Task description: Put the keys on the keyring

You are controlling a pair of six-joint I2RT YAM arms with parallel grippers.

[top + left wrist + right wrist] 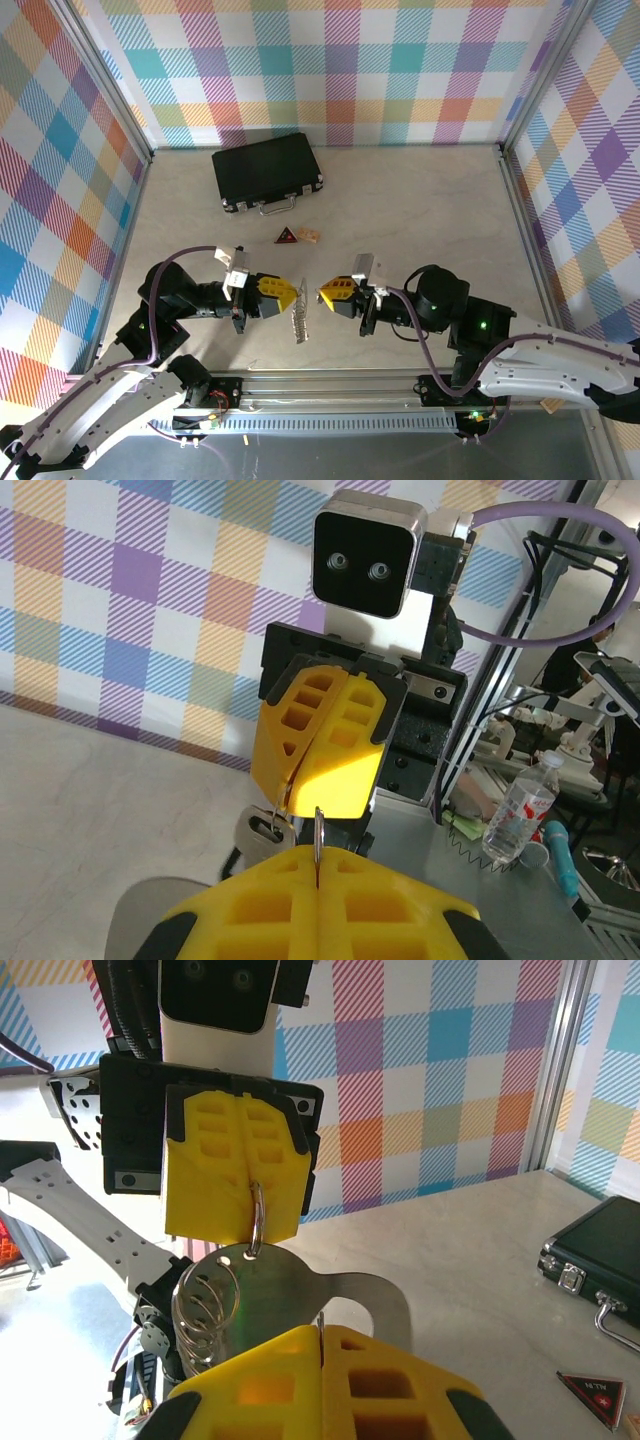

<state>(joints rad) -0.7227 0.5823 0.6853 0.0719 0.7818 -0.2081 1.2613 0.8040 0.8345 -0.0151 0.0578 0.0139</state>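
My left gripper (290, 293) and right gripper (325, 291) face each other tip to tip above the table's near middle. In the right wrist view the left gripper's fingers (235, 1175) are shut on a small ring of the keyring (256, 1218). A flat silver plate (300, 1290) and several wire loops (200, 1310) hang from that ring. The keyring (300, 322) dangles below the fingertips. In the left wrist view my left gripper (318, 858) pinches the ring (318, 832) edge-on. My right gripper (321, 1332) is shut on a thin metal blade. A silver key (265, 832) hangs under its fingers (320, 730).
A black case (266, 172) with a metal handle lies at the back left of the table. A small dark-red triangle (287, 236) and a tan chip (309, 235) lie just ahead of the grippers. Checked walls enclose the table on three sides.
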